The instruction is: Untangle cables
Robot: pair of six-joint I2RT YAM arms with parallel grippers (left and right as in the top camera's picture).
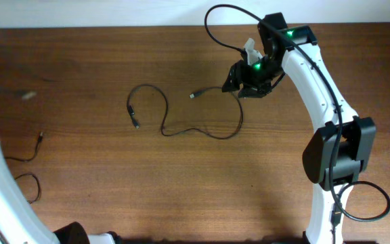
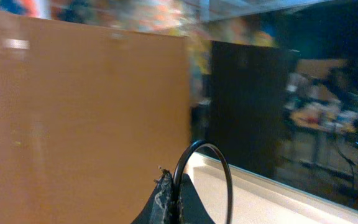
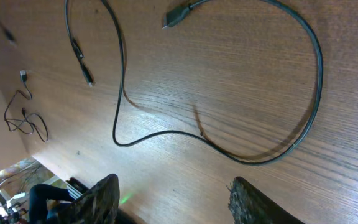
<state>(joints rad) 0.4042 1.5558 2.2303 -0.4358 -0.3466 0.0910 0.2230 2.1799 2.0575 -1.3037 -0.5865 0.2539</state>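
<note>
- The right gripper [image 3: 173, 180] hovers over the wooden table [image 3: 247, 74], fingers spread wide with nothing between them.
- The long cable [image 3: 247, 160] lies just ahead of the fingertips. Its wide bend passes in front of the gap between them and then runs on far beyond.
- It looks as if the step is to take this cable and set it off on its own. The fingers would do best to straddle one strand at the near bend and come straight down. They should close only once the cord sits between the pads, then drag it away from the other cord.
- Gripping mid-bend rather than at a plug should keep the ends trailing freely.
- The left gripper [image 2: 168, 202] points off the table, its fingers pressed together. A thin cord loop [image 2: 205, 147] rises from between them, apparently pinched.
- Count of cables on the table: the long one, and a small cable [image 3: 18, 121] bunched well beyond and to the side of the right fingers. Whether that bunch is one cord or two cannot be told.
- Count of plugs: three, namely a flat plug [image 3: 173, 17], a slim plug [image 3: 87, 76] and a tiny plug [image 3: 23, 75].
- Count of grippers: two.
</note>
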